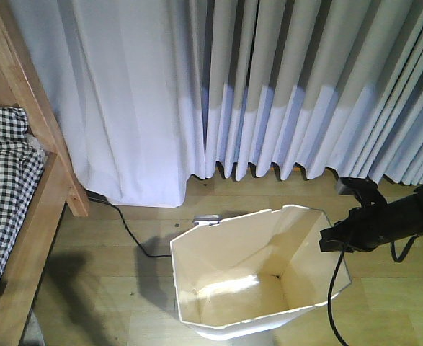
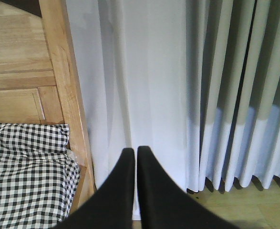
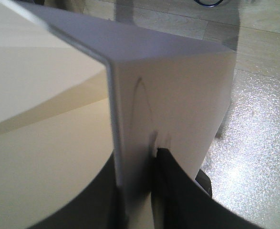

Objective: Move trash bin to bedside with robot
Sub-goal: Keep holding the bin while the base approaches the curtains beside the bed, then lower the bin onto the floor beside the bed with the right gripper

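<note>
Your bin stands on the floor under the curtain, apart from the bed. Its right wall is pinched between the jaws of your right gripper, one inside and one outside. That arm reaches in steeply downward from the right. Your left gripper has its jaws closed and faces the curtain.

The two black tapered fingers of the left gripper rise from the bottom edge, pressed almost together with only a thin slit between them. To their left stands the light wooden bed frame with black-and-white checked bedding inside it. Behind hang pale, pleated fabric curtains, reaching down to the light wooden plank floor at lower right.
</note>
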You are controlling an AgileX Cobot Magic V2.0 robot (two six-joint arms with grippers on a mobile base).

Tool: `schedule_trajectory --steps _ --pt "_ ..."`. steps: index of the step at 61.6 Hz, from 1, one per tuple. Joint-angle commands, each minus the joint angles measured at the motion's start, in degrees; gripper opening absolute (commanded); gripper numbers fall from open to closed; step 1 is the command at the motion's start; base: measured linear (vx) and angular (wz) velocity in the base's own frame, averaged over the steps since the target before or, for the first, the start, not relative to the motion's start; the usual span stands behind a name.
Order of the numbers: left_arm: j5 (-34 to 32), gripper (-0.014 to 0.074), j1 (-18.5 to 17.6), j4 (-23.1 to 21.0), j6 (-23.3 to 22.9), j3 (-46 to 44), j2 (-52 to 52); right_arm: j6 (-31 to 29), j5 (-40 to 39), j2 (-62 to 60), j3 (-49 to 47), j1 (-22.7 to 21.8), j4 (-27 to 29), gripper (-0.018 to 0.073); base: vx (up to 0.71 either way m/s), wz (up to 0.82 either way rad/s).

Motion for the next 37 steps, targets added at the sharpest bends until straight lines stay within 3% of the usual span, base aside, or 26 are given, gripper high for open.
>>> schedule_trajectory --steps 1,28,37 --pt "-3.92 -0.0006 -0.13 -0.23 0.00 1.08 -0.82 0.06 10.49 -3.96 -0.73 -0.10 3.78 -0.0006 0.00 0.00" --pt "-3.92 -0.0006 -0.13 -0.23 0.00 1.08 -0.82 0.06 10.16 -3.96 -0.73 -0.10 4.30 -0.0006 0.00 0.00" --pt "-3.92 -0.0006 -0.13 -0.23 0.00 1.08 -0.82 1.31 4.60 -3.41 -0.94 -0.10 5.97 -0.0006 0.00 0.00"
